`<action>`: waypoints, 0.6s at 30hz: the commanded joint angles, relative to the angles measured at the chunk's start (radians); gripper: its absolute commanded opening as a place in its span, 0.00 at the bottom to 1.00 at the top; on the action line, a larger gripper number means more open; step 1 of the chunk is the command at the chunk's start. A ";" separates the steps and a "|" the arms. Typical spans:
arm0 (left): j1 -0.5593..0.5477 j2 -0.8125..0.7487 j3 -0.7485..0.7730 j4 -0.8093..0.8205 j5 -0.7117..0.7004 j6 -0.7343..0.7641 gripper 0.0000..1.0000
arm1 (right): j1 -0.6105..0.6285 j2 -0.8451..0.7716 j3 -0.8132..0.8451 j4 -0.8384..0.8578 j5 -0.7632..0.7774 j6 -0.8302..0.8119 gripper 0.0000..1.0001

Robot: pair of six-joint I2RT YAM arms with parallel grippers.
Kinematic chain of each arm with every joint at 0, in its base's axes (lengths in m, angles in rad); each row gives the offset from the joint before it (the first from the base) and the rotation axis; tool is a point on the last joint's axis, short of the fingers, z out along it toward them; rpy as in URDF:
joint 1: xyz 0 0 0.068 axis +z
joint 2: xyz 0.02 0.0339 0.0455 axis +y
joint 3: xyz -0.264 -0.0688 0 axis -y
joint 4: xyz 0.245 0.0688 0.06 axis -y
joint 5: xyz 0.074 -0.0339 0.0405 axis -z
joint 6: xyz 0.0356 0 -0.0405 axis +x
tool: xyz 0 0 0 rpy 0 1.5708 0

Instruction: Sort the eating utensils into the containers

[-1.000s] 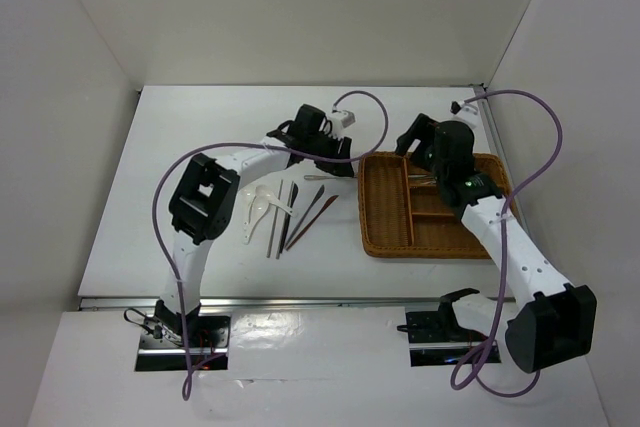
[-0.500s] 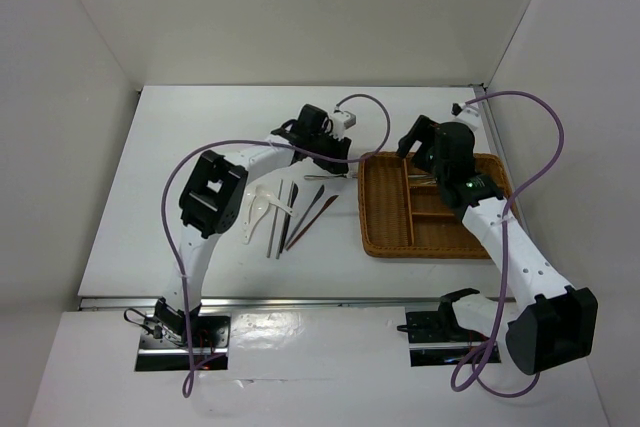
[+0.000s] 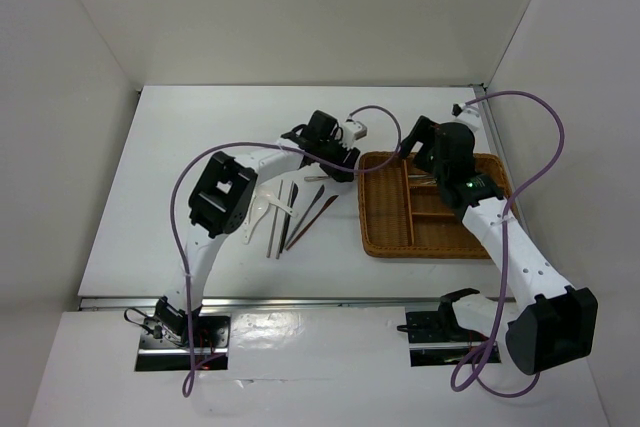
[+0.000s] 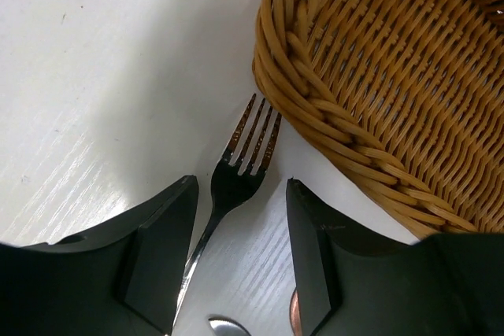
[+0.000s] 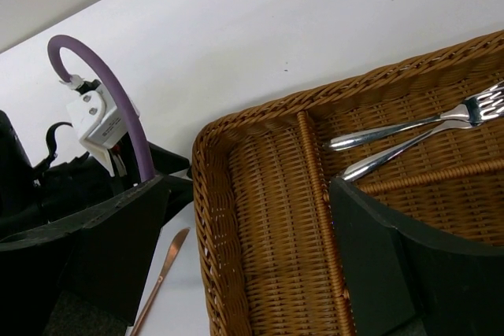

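Note:
A silver fork point(image 4: 236, 169) lies flat on the white table, its tines next to the wicker tray's point(image 4: 378, 76) outer corner. My left gripper point(image 4: 240, 186) is open and low over the fork, one finger on each side of its neck, not closed on it. In the top view the left gripper point(image 3: 335, 155) is at the tray's point(image 3: 385, 242) far left corner. My right gripper point(image 5: 248, 186) is open and empty above the tray's long slot point(image 5: 272, 226). Two forks point(image 5: 417, 127) lie in a far compartment.
Left of the tray lie two white spoons point(image 3: 260, 209), thin dark chopsticks point(image 3: 277, 217) and a reddish-brown knife point(image 3: 312, 212). A copper-coloured utensil point(image 5: 161, 273) lies just outside the tray's left wall. White walls enclose the table on three sides.
My left gripper has moved down over the fork. The right arm has hardly moved.

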 commanded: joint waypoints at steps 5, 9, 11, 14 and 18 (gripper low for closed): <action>-0.012 0.071 0.070 -0.047 -0.043 0.020 0.59 | -0.004 -0.019 0.029 0.009 0.040 -0.021 0.91; -0.012 0.082 0.093 -0.067 -0.064 -0.005 0.40 | -0.004 -0.019 0.029 0.009 0.040 -0.021 0.91; -0.012 0.102 0.104 -0.081 -0.075 -0.014 0.32 | -0.004 -0.019 0.029 0.009 0.049 -0.021 0.91; -0.012 0.114 0.142 -0.109 -0.084 -0.023 0.26 | -0.004 -0.019 0.029 0.009 0.049 -0.021 0.91; -0.012 0.114 0.132 -0.110 -0.102 -0.034 0.12 | -0.004 -0.028 0.029 0.009 0.049 -0.021 0.91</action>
